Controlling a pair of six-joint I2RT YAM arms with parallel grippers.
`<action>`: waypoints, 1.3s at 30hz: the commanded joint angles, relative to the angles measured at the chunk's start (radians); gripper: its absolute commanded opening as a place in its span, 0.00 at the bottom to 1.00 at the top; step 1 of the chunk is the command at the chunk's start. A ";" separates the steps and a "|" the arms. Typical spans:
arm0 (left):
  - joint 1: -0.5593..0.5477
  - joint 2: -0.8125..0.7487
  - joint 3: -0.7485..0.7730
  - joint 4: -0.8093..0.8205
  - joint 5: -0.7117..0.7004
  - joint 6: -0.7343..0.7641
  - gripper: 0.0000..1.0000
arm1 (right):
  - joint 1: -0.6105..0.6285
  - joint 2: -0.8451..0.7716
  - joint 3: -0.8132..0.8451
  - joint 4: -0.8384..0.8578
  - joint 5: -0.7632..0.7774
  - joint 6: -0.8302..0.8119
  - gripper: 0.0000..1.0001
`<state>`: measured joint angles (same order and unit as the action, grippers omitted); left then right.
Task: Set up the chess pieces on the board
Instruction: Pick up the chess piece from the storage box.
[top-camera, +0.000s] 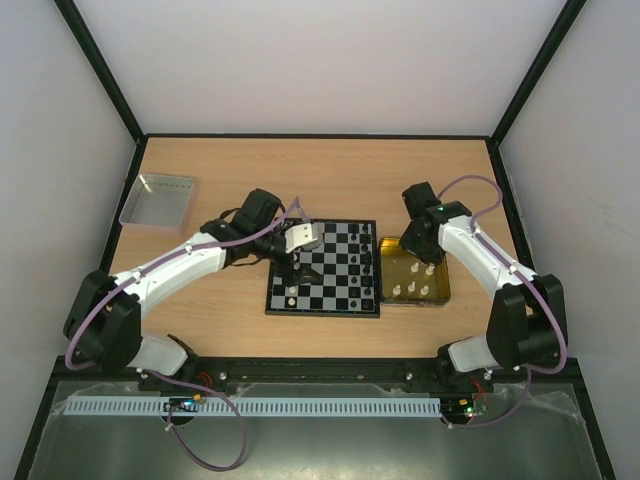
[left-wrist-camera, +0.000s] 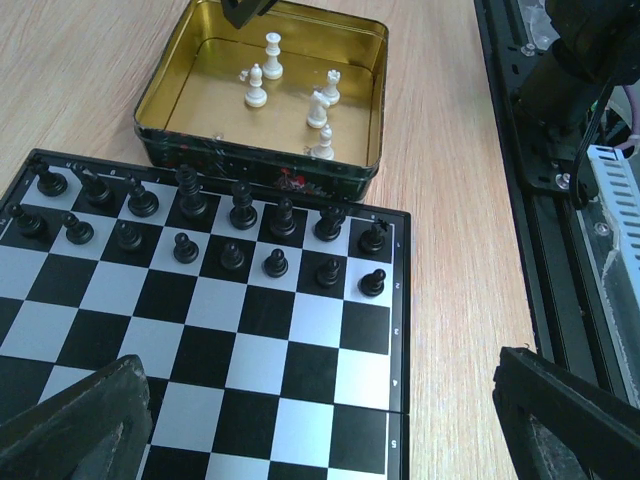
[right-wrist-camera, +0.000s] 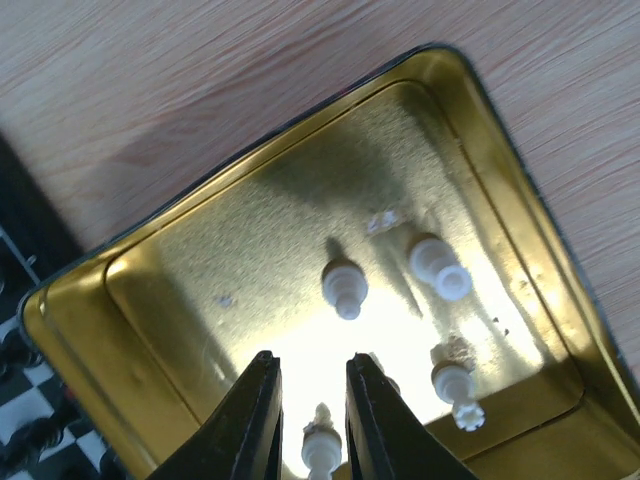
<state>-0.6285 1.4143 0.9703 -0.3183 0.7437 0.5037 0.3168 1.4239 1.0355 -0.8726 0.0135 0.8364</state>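
Beside the board, down over the yellow tin, fetching white chess pieces for the unfilled side; judged late in the task, with both ranks of black pieces already lined up along the board edge next to the tin, and what look like several pale ones on the opposite edge. Hovering above the tin floor with the right gripper, jaws only narrowly apart and clamped on nothing; lined up over one upright white piece seen through the gap, apparently not touching it. Poised above the board's bare middle squares with the left gripper, jaws spread wide, holding nothing. Next, probably: drop straight down around that piece, close gently, lift clear of the tin wall; tricky with such tiny, tippy figurines and near neighbours; then carry across to the white side and set upright on its home square.
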 joint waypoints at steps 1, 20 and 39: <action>-0.016 0.019 0.034 0.046 -0.022 -0.036 0.93 | -0.047 -0.029 -0.018 0.030 0.013 -0.010 0.18; -0.042 0.083 0.036 0.110 -0.057 -0.092 0.91 | -0.135 -0.097 -0.117 -0.043 -0.066 -0.030 0.18; -0.081 0.146 0.065 0.096 -0.090 -0.081 0.92 | -0.068 -0.151 -0.190 -0.047 -0.167 -0.113 0.18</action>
<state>-0.6975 1.5410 1.0027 -0.2192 0.6613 0.4179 0.2222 1.2873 0.8600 -0.9142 -0.1402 0.7467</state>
